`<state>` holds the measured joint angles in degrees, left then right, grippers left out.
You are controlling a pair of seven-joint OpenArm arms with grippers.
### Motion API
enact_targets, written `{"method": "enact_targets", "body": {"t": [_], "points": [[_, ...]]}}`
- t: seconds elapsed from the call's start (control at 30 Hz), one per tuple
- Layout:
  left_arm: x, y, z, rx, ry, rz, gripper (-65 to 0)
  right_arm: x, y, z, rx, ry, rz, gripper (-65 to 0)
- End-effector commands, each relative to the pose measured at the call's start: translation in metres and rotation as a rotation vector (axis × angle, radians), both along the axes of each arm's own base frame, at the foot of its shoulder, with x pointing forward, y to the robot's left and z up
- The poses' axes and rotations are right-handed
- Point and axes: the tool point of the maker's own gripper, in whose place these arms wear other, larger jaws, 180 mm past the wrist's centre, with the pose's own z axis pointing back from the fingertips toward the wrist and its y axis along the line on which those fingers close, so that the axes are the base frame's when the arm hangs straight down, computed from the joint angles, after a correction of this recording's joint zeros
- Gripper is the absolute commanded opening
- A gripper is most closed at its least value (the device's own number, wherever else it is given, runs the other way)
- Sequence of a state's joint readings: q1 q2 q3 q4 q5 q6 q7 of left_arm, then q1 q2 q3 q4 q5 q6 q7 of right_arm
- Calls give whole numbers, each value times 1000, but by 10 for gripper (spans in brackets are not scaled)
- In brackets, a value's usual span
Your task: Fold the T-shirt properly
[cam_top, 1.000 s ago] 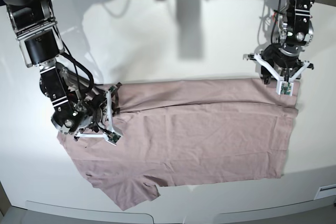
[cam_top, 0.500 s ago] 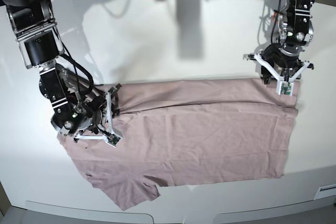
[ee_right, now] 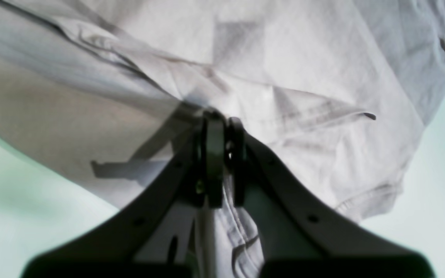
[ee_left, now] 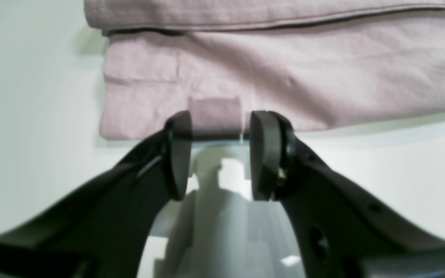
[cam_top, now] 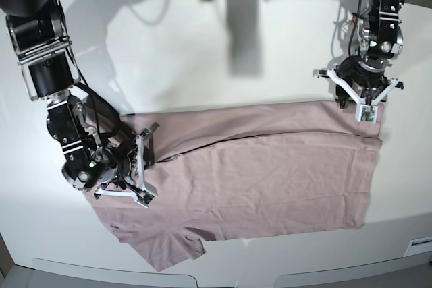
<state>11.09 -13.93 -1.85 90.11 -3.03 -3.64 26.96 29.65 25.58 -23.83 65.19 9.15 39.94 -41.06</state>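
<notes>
The T-shirt (cam_top: 256, 173) lay spread across the near half of the white bench (cam_top: 202, 52), its long axis running side to side in the base view. The far edge was folded over onto the body, forming a narrow doubled band along the top. A sleeve (cam_top: 165, 251) projected toward the near bench edge.

The right hand (cam_top: 138, 166) sat low on the shirt's end at the left of the base view. In the right wrist view the right hand (ee_right: 220, 143) had its fingers (ee_right: 211, 154) pressed together with a pinch of cloth between them, and wrinkles ran outward from the grip point.

The left hand (cam_top: 364, 102) stood at the shirt's far corner at the right of the base view. In the left wrist view the left hand (ee_left: 216, 150) had its fingers (ee_left: 263, 154) apart, with a clear gap between them. The pads sat at the hem edge without clamping it.

No brand name, label text or other writing was legible on the shirt, the hands or the bench.
</notes>
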Motion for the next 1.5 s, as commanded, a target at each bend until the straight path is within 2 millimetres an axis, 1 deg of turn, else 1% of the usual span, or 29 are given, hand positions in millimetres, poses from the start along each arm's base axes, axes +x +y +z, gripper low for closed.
{"method": "enact_targets", "body": {"t": [0.0, 0.1, 0.2, 0.23, 0.27, 0.3, 0.57, 0.67, 0.73, 0.87, 0.97, 1.03, 1.1, 1.17, 1.2, 1.27, 1.33, 1.4, 1.47], "points": [[10, 3, 13, 8, -54, -6, -405, 18, 2, 23, 31, -75, 10, -650], [10, 3, 13, 8, -53, -5, -405, 21, 8, 26, 59, -100, 21, -650], [8, 3, 11, 9, -38, -4, -405, 21, 7, 26, 58, -100, 21, -472], [8, 3, 10, 9, -31, -3, -405, 22, 8, 27, 61, -102, 22, -427], [7, 3, 9, 9, -25, -2, -405, 22, 8, 27, 65, -107, 23, -400], [7, 3, 9, 9, -24, -2, -405, 23, 9, 28, 69, -110, 25, -392], [7, 3, 10, 9, -27, -2, -405, 29, 19, 36, 117, -161, 49, -393], [7, 3, 10, 9, -28, -2, -405, 30, 20, 33, 75, -168, 61, -393], [7, 3, 10, 9, -27, -2, -405, 31, 26, 32, 59, -175, 75, -393], [7, 3, 9, 10, -26, -2, -405, 29, 49, 27, 74, -154, 88, -393], [7, 3, 9, 10, -23, -2, -405, 31, 57, 23, 62, -163, 97, -393], [7, 3, 9, 9, -23, -1, -405, 36, 55, 21, 61, -191, 88, -393], [7, 3, 9, 10, -22, -1, -405, 39, 46, 15, 33, -196, 56, -393], [7, 3, 9, 10, -23, -1, -405, 41, 41, 16, 34, -200, 25, -393], [7, 3, 9, 9, -23, -1, -405, 40, 42, 19, 75, -191, 6, -393], [6, 3, 9, 5, -22, 0, -405, 38, 47, 33, 222, -164, -49, -393], [9, -1, 14, -25, -39, 1, -405, 38, 48, 54, 378, -149, -100, -393], [16, -7, 31, -46, -92, -8, -406, 44, 39, 81, 498, -176, -137, -393], [23, -15, 61, -52, -165, -31, -429, 46, 23, 102, 569, -189, -176, -393]]}}
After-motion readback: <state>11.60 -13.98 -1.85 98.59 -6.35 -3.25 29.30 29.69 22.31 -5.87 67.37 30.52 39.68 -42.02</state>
